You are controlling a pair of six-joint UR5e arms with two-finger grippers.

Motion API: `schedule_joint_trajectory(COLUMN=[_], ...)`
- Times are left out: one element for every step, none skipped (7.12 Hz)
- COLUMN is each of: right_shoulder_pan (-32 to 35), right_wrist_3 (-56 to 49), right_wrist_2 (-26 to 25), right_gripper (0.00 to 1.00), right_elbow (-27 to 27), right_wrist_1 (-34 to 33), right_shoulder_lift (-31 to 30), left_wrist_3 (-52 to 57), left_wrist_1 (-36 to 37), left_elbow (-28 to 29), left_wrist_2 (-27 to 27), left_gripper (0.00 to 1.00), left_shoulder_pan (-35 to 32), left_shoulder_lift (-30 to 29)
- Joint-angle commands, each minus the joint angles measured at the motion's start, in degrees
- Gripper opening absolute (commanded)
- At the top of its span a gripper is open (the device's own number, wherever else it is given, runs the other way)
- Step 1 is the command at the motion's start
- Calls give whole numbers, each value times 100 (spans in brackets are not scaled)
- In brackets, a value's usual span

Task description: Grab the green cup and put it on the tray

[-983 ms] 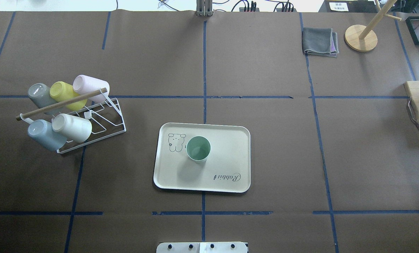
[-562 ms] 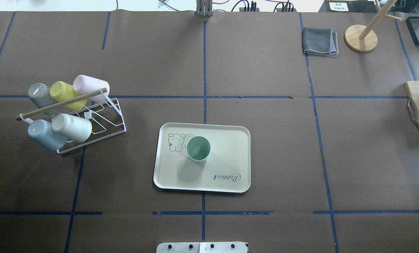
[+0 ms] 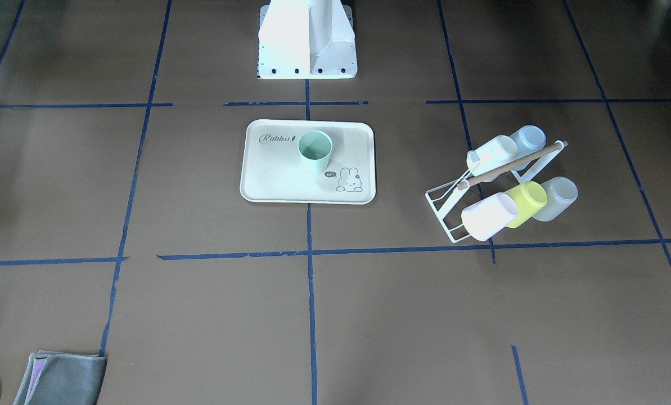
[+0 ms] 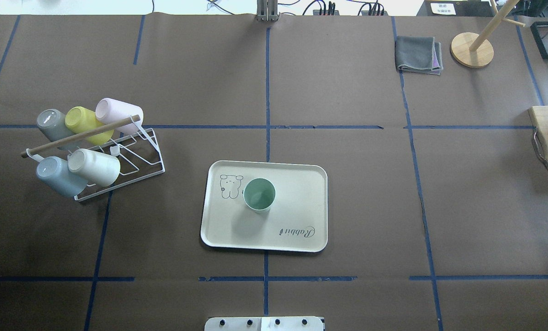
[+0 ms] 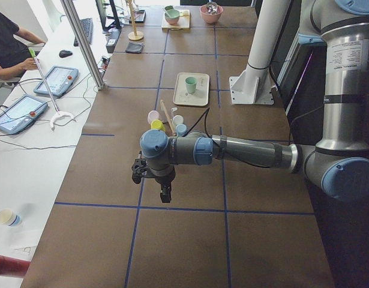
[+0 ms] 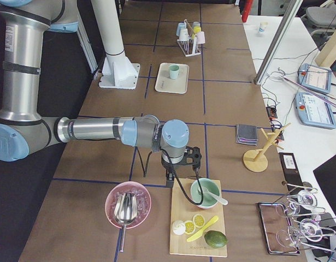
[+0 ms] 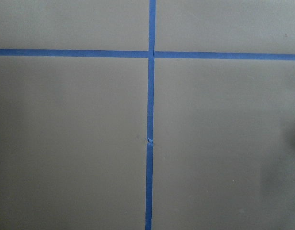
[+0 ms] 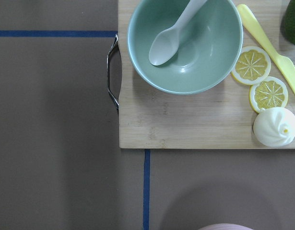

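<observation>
The green cup (image 4: 259,195) stands upright on the cream tray (image 4: 296,202), near the bunny drawing. It also shows in the front view (image 3: 315,151) on the tray (image 3: 273,177). Neither arm appears in the overhead or front views. My left gripper (image 5: 163,193) hangs over bare table far off at the table's left end, seen only in the left side view. My right gripper (image 6: 170,178) hangs by a cutting board at the right end, seen only in the right side view. I cannot tell whether either is open or shut.
A white wire rack (image 4: 131,161) holding several cups lies left of the tray. A grey cloth (image 4: 418,54) and a wooden stand (image 4: 472,48) sit at the far right. The right wrist view shows a cutting board (image 8: 185,124) with a green bowl (image 8: 205,57).
</observation>
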Motion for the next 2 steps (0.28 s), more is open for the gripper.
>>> schedule_joint_trajectory(right_shoulder_pan=[2,10], right_wrist_3=[-23,-24], right_wrist_2=[-8,-8], right_gripper=[100,100], right_elbow=[-13,-4], right_wrist_1=[9,9], right_shoulder_lift=[38,82], left_wrist_3=[12,3], left_wrist_1=[43,51], left_elbow=[-74,-205], left_wrist_2=[-19,-27], left_gripper=[100,100], left_shoulder_pan=[-13,-21], left_shoulder_lift=[46,47])
